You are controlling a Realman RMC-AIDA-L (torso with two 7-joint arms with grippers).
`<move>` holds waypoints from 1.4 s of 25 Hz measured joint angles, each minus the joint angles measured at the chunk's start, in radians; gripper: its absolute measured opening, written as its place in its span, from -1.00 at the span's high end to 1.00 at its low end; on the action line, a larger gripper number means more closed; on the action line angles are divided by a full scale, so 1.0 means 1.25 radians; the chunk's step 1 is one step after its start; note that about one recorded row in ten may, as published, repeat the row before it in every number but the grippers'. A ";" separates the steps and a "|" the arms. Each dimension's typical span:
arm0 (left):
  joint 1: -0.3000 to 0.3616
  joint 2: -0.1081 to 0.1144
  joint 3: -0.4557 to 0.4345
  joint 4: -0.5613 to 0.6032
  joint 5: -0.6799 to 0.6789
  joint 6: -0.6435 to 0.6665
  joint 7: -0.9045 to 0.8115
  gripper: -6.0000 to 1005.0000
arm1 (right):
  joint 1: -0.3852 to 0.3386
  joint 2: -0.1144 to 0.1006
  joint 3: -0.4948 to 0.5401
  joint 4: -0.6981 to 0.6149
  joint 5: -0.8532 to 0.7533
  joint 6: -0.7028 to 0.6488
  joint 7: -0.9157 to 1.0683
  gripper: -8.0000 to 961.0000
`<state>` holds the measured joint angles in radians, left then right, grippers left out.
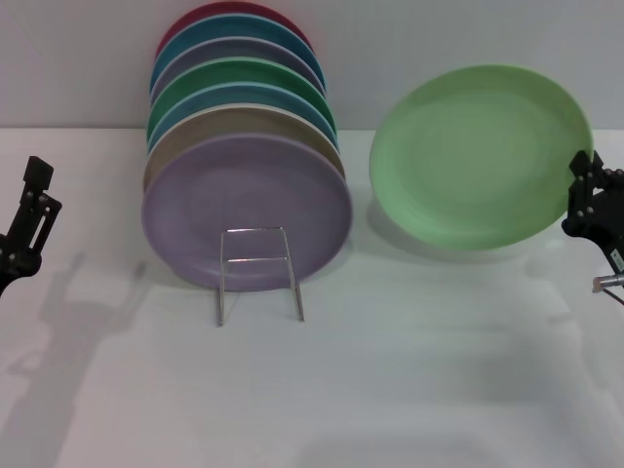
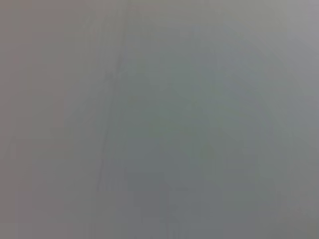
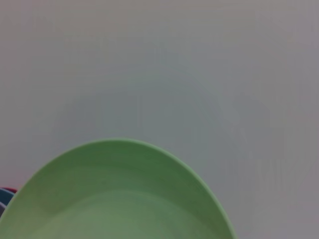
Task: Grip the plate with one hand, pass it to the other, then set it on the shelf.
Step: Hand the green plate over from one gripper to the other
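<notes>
The light mint-green plate [image 1: 483, 156] is held tilted above the table at the right, its face towards me. My right gripper [image 1: 584, 171] is shut on its right rim. The right wrist view shows the plate [image 3: 117, 199] close up from its edge, against the pale wall. The silver wire shelf [image 1: 253, 230] stands left of centre with several upright plates in it, a lilac plate [image 1: 244, 210] at the front. My left gripper [image 1: 31, 210] hangs at the far left edge, apart from everything. The left wrist view shows only a blank grey surface.
Behind the lilac plate stand tan, blue, darker green [image 1: 244, 73], purple, teal and red plates in a row towards the wall. The white table [image 1: 390, 390] stretches in front of the shelf. The wall is close behind the plates.
</notes>
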<state>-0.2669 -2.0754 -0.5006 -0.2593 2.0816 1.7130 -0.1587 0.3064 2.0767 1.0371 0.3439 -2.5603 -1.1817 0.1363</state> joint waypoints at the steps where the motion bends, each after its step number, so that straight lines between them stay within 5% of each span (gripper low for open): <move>1: 0.000 0.000 0.003 0.000 0.000 0.002 0.000 -0.66 | -0.001 0.000 -0.003 0.000 0.000 -0.001 0.000 0.94; 35: 0.015 0.003 0.187 -0.031 0.000 0.048 -0.007 -0.66 | -0.033 -0.003 -0.144 -0.128 0.000 -0.205 0.117 0.94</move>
<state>-0.2476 -2.0720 -0.2669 -0.2984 2.0818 1.7729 -0.1678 0.2654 2.0735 0.8574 0.1840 -2.5602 -1.4380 0.2828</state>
